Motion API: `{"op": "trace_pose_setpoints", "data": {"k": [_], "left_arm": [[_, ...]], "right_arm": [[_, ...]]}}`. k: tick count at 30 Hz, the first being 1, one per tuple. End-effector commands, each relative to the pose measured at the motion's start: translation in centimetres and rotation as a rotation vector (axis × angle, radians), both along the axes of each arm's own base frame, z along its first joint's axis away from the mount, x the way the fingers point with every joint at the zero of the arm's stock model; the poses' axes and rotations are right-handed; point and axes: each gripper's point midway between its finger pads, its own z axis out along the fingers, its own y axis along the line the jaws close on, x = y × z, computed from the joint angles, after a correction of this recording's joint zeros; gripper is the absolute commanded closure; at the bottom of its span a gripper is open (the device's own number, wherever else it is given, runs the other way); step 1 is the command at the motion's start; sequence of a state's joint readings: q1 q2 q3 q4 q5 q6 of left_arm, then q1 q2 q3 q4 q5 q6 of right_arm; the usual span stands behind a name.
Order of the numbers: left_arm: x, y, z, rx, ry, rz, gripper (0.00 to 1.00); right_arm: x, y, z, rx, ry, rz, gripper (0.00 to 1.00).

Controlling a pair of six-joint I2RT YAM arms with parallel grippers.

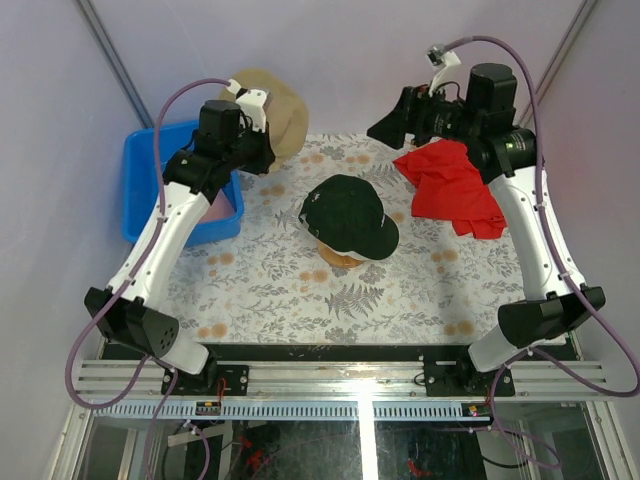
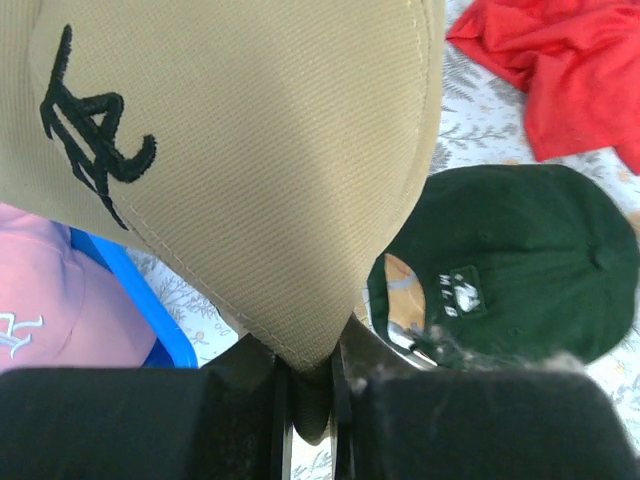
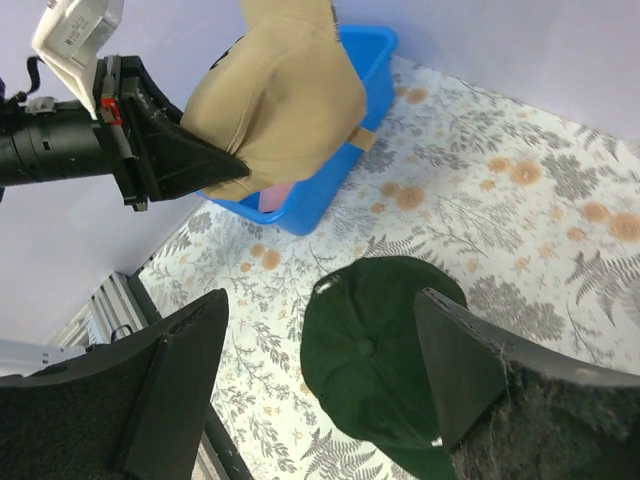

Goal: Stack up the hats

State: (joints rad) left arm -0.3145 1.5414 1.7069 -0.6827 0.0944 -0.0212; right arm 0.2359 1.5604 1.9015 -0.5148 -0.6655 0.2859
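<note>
Tan fabric baseball cap (image 1: 275,110) clamped at its edge in my left tool (image 2: 312,380), aloft left of the dark green fabric cap (image 1: 350,212). Right tool (image 3: 322,330) wide above green. Judged: tan and pink fabric cap (image 2: 40,290) unstacked.

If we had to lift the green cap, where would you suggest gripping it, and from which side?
Probably the brim of the green cap, from the right arm's side: it juts out flat toward the near right, past the stand, while the crown is a rounded dome. The right gripper is open and free.

Pale lilac walls (image 1: 330,60), floral-print tablecloth (image 1: 270,290), aluminium rail frame (image 1: 350,385) at near edge.
</note>
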Motion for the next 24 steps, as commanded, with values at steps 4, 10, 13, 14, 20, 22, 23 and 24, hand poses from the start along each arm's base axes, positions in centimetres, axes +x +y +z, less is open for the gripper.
{"op": "trace_pose_setpoints", "data": {"k": [4, 10, 13, 14, 20, 22, 23, 24], "left_arm": [[-4.1, -4.5, 6.6, -0.050, -0.231, -0.356, 1.00], [-6.9, -6.4, 7.4, -0.083, -0.216, -0.488, 1.00], [-7.8, -6.8, 6.6, -0.072, -0.193, -0.512, 1.00], [-8.1, -6.9, 6.4, -0.069, -0.186, -0.518, 1.00], [-9.4, -8.0, 6.1, -0.073, -0.171, -0.563, 1.00], [-9.7, -8.3, 6.0, -0.079, -0.165, -0.576, 1.00], [-9.8, -8.4, 6.0, -0.077, -0.165, -0.581, 1.00], [-9.8, -8.5, 6.1, -0.075, -0.166, -0.582, 1.00]], "right_arm": [[-0.6, 5.2, 2.3, -0.050, -0.125, 0.098, 0.17], [1.0, 7.4, 3.2, 0.006, -0.136, 0.108, 0.16], [1.1, 7.8, 4.4, 0.047, -0.153, 0.116, 0.16], [1.2, 8.0, 4.5, 0.055, -0.151, 0.118, 0.16], [2.1, 8.6, 4.1, 0.068, -0.136, 0.130, 0.15], [2.2, 9.4, 3.6, 0.096, -0.102, 0.165, 0.15], [2.1, 9.8, 3.5, 0.111, -0.087, 0.186, 0.15], [2.0, 10.2, 3.3, 0.124, -0.069, 0.208, 0.15]]}}
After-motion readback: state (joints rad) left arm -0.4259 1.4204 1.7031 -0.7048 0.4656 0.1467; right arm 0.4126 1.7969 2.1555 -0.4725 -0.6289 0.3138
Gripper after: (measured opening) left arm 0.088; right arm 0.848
